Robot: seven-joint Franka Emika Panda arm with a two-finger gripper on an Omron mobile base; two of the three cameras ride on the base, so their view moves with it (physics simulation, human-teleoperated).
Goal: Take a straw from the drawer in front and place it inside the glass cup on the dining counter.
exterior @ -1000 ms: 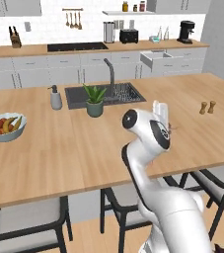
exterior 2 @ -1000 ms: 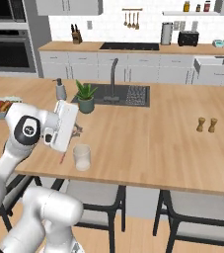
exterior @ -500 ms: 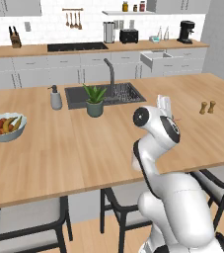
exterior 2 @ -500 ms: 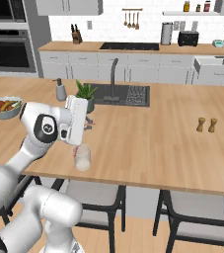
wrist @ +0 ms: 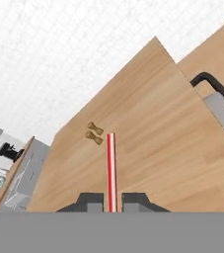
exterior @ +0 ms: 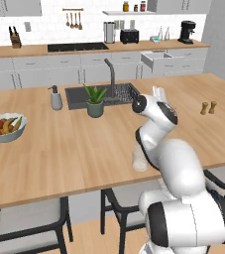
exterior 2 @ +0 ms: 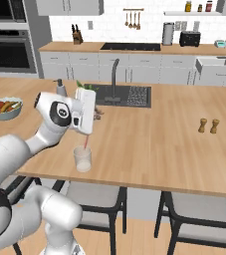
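My gripper points roughly sideways over the dining counter, shut on the thin red-pink straw. The straw hangs from the fingers straight above the clear glass cup, and its lower end reaches the rim. From the left, my arm half hides the glass cup near the counter's front edge. In the hand view the straw runs up from between the two dark fingertips of the gripper. The drawer stands pulled out of the cabinets on the far wall.
A fruit bowl sits at the counter's left. A soap dispenser, a potted plant and a faucet ring the dark sink. Two small shakers stand at the right. Dark stools are tucked under the front edge.
The hand has swung right along the counter's front edge, carrying the straw from beside the glass cup to straight above it. The grip stays shut.
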